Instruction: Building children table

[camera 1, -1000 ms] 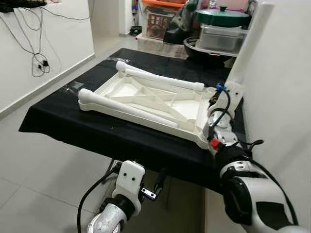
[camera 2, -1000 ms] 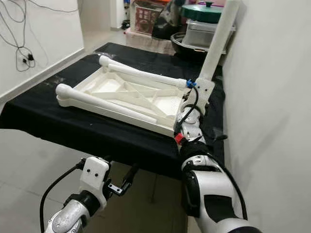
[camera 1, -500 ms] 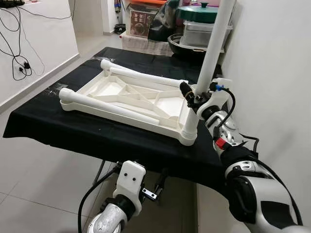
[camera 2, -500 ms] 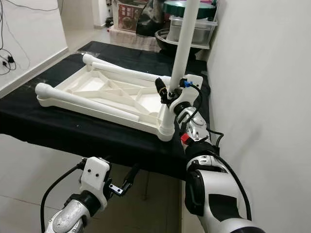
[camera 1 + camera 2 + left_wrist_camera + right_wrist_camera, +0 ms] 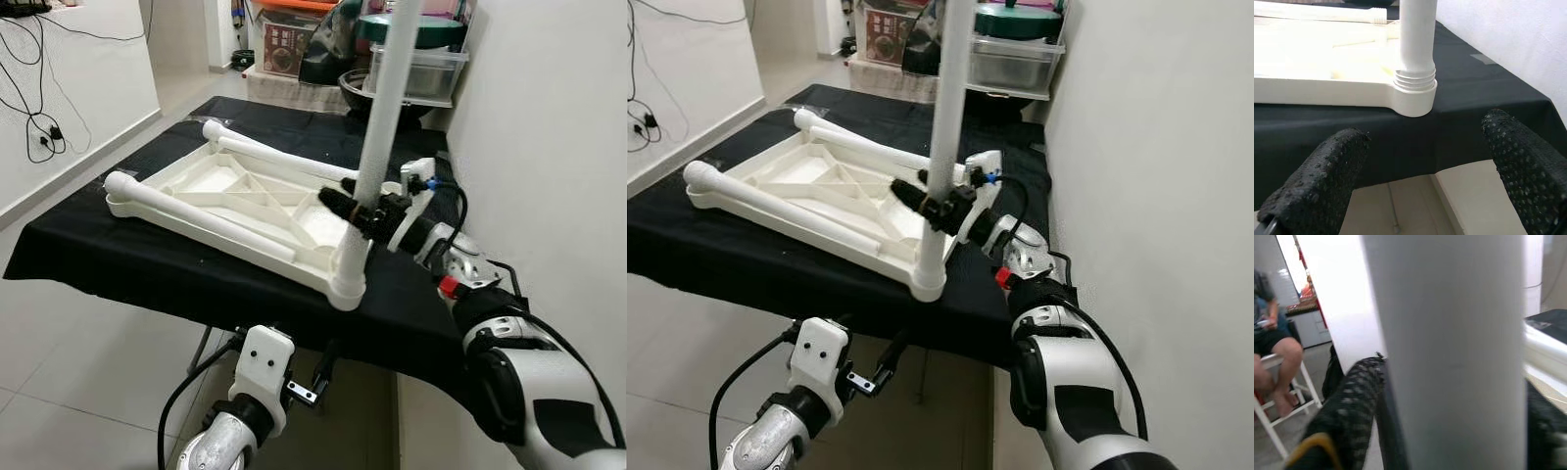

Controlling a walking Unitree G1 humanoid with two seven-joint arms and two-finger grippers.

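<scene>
At 3 o'clock on the black-draped table (image 5: 147, 259), the right gripper (image 5: 364, 211) clamps the upright white leg (image 5: 384, 117) seated in the tabletop frame (image 5: 235, 191); the left gripper (image 5: 1425, 161) is spread just in front of the near table edge.

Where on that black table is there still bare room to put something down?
Bare black cloth lies along the near edge in front of the upside-down white tabletop, and a strip at the far end. Crowded: the right corner, where the right hand grips the upright leg.

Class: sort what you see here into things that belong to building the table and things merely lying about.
Job in hand:
- upright leg, held by right pincer
- upturned tabletop
- two loose legs lying on it

Lying about:
- green-lidded pot
- clear plastic tub
- wall cables
</scene>
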